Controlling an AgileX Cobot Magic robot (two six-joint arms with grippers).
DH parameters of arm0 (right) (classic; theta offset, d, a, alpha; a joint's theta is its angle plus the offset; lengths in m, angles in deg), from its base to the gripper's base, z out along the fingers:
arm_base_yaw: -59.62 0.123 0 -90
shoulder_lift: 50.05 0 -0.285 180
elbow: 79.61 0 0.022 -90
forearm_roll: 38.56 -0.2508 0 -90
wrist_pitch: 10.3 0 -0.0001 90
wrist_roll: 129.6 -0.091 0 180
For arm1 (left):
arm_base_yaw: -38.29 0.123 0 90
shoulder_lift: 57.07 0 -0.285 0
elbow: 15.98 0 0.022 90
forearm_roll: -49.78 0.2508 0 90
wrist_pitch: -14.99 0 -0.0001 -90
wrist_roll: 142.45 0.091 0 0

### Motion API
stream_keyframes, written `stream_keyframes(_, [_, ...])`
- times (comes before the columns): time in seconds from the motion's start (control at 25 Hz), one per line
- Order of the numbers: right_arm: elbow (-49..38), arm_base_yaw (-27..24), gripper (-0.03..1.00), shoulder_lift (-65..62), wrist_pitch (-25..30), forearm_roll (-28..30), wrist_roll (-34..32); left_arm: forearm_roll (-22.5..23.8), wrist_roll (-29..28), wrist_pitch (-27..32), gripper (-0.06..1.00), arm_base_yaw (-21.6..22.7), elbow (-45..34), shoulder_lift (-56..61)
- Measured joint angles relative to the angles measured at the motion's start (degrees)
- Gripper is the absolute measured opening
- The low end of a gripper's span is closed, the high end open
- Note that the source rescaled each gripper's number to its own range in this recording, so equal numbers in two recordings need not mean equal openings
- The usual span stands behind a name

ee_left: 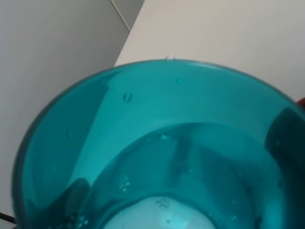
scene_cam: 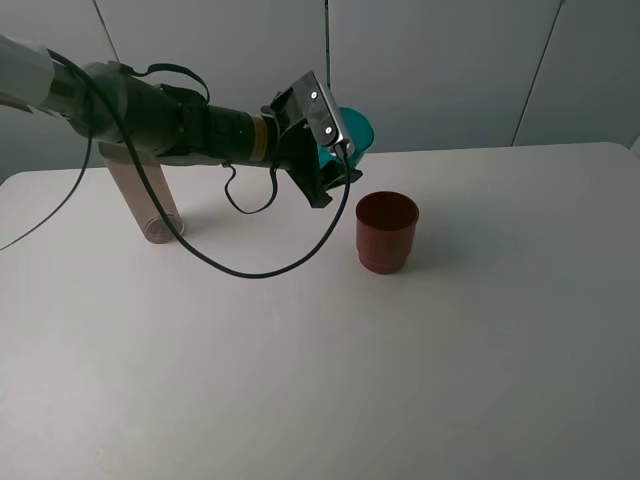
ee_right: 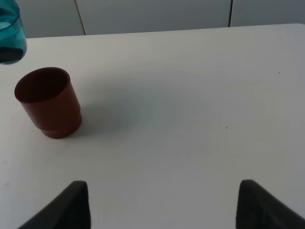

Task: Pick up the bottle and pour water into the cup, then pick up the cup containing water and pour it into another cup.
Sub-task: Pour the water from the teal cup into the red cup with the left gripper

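My left gripper (scene_cam: 338, 152) is shut on the teal cup (scene_cam: 356, 132) and holds it in the air, just behind and to the left of the red cup (scene_cam: 387, 232). The left wrist view looks into the teal cup (ee_left: 143, 95). There is water in it, and a dark finger (ee_left: 286, 138) shows through its wall. The bottle (scene_cam: 150, 205) stands on the table at the far left, its top hidden behind my left arm. In the right wrist view, my right gripper (ee_right: 163, 183) is open over bare table. The red cup (ee_right: 47, 102) and the edge of the teal cup (ee_right: 9, 33) lie well ahead of it.
A black cable (scene_cam: 250, 272) hangs from my left arm and loops down close to the white table (scene_cam: 420, 390), between the bottle and the red cup. Grey wall panels stand right behind the table's far edge.
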Motion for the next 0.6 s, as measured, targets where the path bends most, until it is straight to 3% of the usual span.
stream_keyframes(0.6, [0.0, 0.0, 0.0, 0.0, 0.0, 0.0, 0.0, 2.5, 9.9, 6.6, 0.17, -3.3, 0.3, 0.0])
